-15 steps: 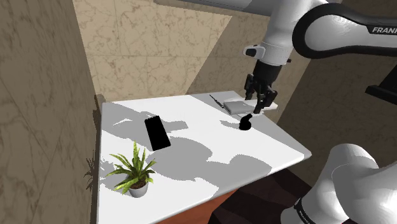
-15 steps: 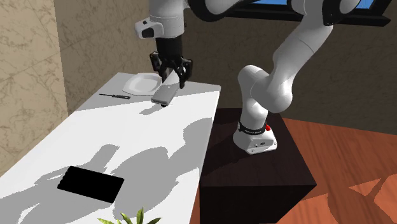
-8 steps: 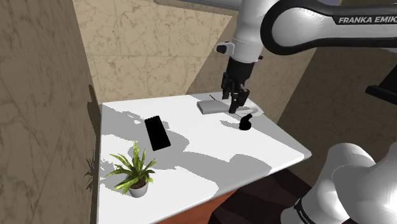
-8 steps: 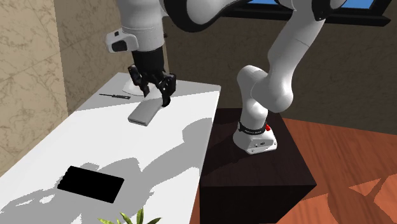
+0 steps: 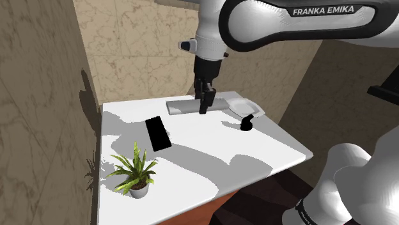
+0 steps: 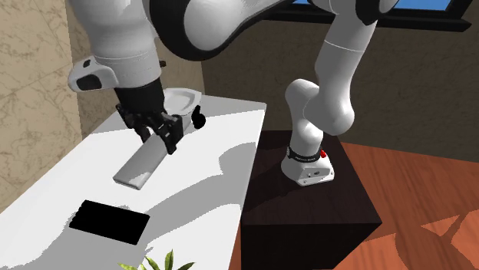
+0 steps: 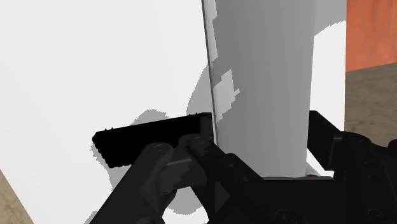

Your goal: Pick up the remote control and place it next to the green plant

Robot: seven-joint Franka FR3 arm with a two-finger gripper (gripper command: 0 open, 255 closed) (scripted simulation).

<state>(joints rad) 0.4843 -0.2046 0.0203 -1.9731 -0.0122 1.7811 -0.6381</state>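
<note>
Clasping grey remote control [image 6: 140, 163], end effector [image 6: 163, 136] above white table [image 6: 207, 184].

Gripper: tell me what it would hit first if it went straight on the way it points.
Probably the white table, just beside the black slab. The gripper points down with the remote in its jaws. Depth is hard to judge.
</note>
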